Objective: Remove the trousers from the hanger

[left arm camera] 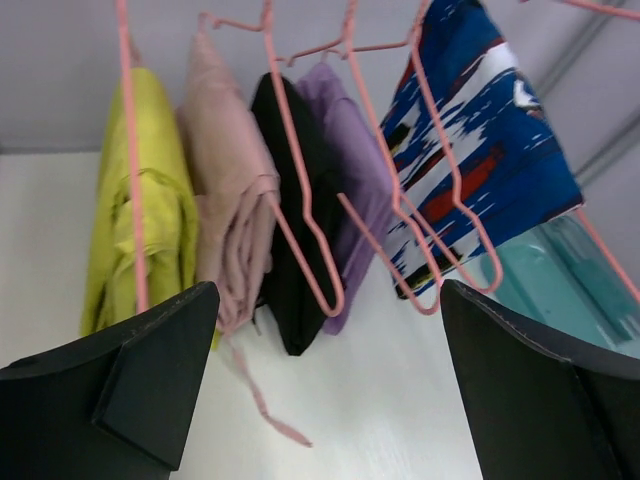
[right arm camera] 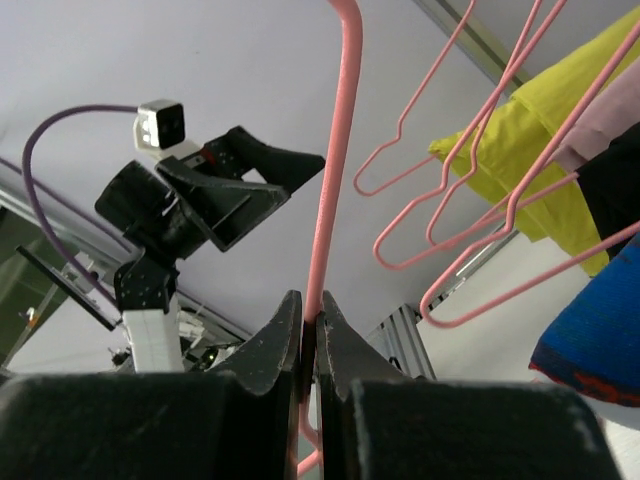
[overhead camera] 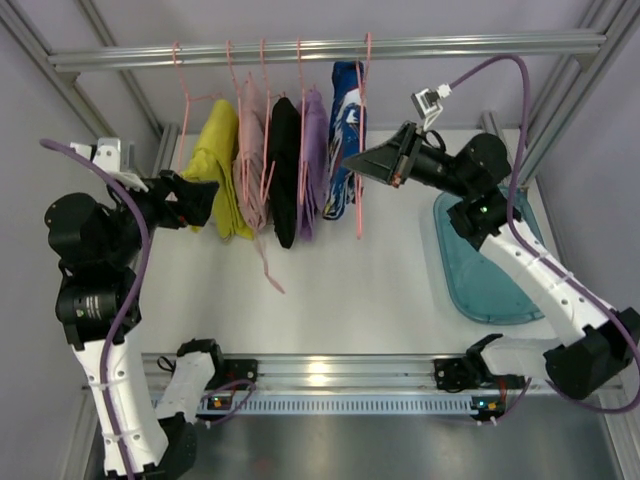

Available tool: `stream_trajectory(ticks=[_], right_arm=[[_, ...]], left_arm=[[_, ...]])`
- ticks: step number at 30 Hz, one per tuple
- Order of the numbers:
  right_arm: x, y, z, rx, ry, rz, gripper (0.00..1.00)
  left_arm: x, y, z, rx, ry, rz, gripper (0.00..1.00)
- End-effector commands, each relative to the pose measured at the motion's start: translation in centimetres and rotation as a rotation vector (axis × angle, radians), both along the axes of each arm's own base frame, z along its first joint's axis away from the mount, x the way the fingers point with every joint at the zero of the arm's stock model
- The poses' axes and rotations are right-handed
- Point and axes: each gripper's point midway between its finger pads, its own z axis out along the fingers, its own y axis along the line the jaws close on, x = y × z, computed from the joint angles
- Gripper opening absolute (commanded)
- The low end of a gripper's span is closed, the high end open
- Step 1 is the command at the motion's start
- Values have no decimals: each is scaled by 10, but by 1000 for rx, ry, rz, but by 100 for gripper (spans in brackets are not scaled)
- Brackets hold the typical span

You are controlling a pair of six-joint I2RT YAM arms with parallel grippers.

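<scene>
Several trousers hang on pink hangers from the rail point(overhead camera: 330, 50): yellow point(overhead camera: 215, 165), pink point(overhead camera: 250, 160), black point(overhead camera: 285, 175), purple point(overhead camera: 313, 160) and blue patterned point(overhead camera: 345, 125). My right gripper point(overhead camera: 357, 160) is shut on the wire of the rightmost pink hanger point(overhead camera: 361, 200), right beside the blue patterned pair. The right wrist view shows the jaws point(right arm camera: 310, 305) pinching that wire point(right arm camera: 335, 170). I cannot tell whether this hanger carries the blue pair. My left gripper point(overhead camera: 205, 200) is open and empty beside the yellow trousers. In its wrist view the gripper point(left arm camera: 328, 300) faces the row of garments.
A teal tray point(overhead camera: 490, 270) lies on the white table at the right, under my right arm. A pink drawstring point(overhead camera: 268, 270) trails from the pink trousers onto the table. Frame posts stand at the back corners.
</scene>
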Motion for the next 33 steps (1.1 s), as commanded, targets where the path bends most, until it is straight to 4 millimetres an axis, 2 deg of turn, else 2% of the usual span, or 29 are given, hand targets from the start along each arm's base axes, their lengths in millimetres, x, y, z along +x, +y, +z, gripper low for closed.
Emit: stream_trajectory(ticks=[1,2,3,6,7,9,11,14,15,17,18,20,21,26,27,28,29,33], right_arm=[[-43,-27,46,87,-312,-36,0],[-42,-27,33,62,-302,-44,0],[-50,-32,35,63,-319,-49,0],[-58,-37,27,35,-341,-57,0],[-60,-38,25,24,-357,-59,0],[-63,-41,19,0,-352,-60,0],[-67,-42,15,-20,-366,-63,0],[-70,-46,9,-46,-358,-73,0],[-70,-47,7,-54,-355,-78,0],[-68,-48,5,-70,-361,-95,0],[-68,-48,5,-71,-363,-97,0],[-68,-49,7,-75,-372,-100,0],[-69,-49,8,-73,-381,-97,0],[-71,-48,17,-70,-400,-87,0],[-70,-47,17,-69,-398,-87,0],[-70,-47,18,-66,-392,-86,0],[-69,-47,19,-62,-391,-88,0],[-70,-47,22,-53,-389,-86,0]], left_arm=[[-1,-34,30,-46,-88,-224,98],[2,-42,28,-67,-62,-287,99],[4,-47,31,-100,-58,-316,99],[10,-62,31,-198,-18,-433,98],[12,-64,44,-194,-81,-458,98],[17,-70,46,-230,-78,-499,98],[19,-76,56,-231,-116,-537,98],[28,-95,54,-312,-56,-608,96],[26,-115,50,-326,-25,-681,96],[26,-133,52,-322,-48,-719,96],[17,-153,52,-323,-54,-784,95],[23,-170,48,-356,-31,-802,94],[23,-188,42,-374,-4,-845,93],[26,-228,43,-455,11,-896,90],[21,-238,45,-463,5,-921,90],[22,-243,45,-473,8,-918,89],[31,-248,40,-489,20,-883,89],[31,-270,32,-527,23,-892,86]])
